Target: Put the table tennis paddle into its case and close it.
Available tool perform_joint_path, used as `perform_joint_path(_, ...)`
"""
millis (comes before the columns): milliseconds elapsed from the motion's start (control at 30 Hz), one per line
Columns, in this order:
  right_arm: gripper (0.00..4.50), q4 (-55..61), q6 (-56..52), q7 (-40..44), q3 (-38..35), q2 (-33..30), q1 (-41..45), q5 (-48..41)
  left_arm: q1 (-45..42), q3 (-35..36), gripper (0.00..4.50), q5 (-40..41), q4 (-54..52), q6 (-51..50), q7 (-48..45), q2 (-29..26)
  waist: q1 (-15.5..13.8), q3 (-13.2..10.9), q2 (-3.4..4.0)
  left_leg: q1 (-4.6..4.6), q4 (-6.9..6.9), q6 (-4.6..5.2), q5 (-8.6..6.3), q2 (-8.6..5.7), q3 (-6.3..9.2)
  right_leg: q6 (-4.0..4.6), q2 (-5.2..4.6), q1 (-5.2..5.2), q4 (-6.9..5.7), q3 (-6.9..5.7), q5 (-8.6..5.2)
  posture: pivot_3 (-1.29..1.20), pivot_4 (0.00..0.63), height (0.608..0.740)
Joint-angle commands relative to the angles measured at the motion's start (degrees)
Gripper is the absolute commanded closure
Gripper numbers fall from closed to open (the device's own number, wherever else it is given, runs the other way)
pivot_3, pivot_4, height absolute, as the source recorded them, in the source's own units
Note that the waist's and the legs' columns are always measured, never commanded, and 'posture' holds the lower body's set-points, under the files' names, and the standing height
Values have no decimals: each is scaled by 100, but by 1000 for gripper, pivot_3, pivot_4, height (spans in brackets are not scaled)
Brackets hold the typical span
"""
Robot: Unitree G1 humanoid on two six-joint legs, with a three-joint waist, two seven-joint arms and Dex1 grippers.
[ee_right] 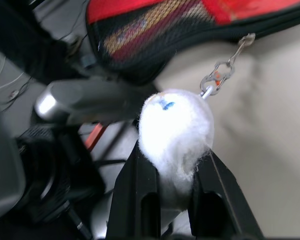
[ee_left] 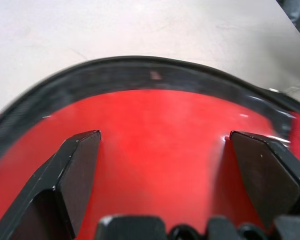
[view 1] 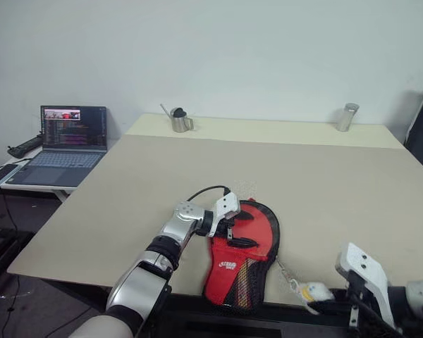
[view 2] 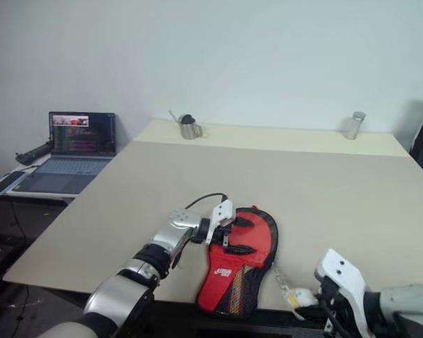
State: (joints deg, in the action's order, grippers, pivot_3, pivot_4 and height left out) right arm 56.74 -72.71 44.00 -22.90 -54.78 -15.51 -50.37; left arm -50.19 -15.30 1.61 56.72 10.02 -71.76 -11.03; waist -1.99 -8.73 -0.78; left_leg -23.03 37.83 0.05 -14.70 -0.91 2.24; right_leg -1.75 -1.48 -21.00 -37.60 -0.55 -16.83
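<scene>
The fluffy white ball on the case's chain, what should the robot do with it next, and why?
Probably pull it a bit further along the case's edge. The right claw is shut on the fluffy white ball, whose chain clips to the case, and the open left claw rests over the case.

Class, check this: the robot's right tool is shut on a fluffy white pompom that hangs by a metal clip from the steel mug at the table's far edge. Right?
Not quite. The right tool is shut on the fluffy white pompom, but its metal clip leads to the red and black fabric case, as the right wrist view shows.
</scene>
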Motion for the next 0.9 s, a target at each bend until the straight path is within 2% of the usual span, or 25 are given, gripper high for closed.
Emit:
perform_joint_path(33,4224,326,514,268,330,-473,-769,-558,242,-208,0,-418,422,-126,170,-36,-1,0,-1,2,-2,3,-2,-5,5,-10,-6,3,-1,-3,-6,0,150,740)
perform_joint_path(167,4225,326,1211,-90,539,-709,-1211,-506,240,-205,0,-415,415,-115,196,-14,-5,-3,-7,4,-2,25,-14,-40,17,-41,-43,19,-1,-13,-27,0,150,740)
perform_joint_path(333,4240,325,1429,-685,683,-600,-1104,-498,232,-201,0,-415,416,-98,215,-8,14,-15,-27,15,2,35,-21,-61,21,-52,-69,46,18,-18,-33,0,150,740)
perform_joint_path(500,4240,195,1252,-909,263,-595,-973,-1256,242,-187,0,-411,406,-63,260,-7,35,-16,-28,17,1,35,-21,-59,38,-52,-68,64,43,-30,-32,0,150,740)
perform_joint_path(733,1993,-33,1265,-610,-61,-1078,-588,-1865,269,-169,0,-395,357,-22,345,27,45,-16,-27,21,1,36,-21,-58,49,-52,-69,73,50,-39,-31,0,150,740)
perform_joint_path(900,1993,-203,1297,-711,-86,-1205,-316,-2048,271,-144,0,-352,293,28,431,93,49,-16,-27,22,6,36,-20,-58,48,-53,-70,75,49,-37,-28,0,150,740)
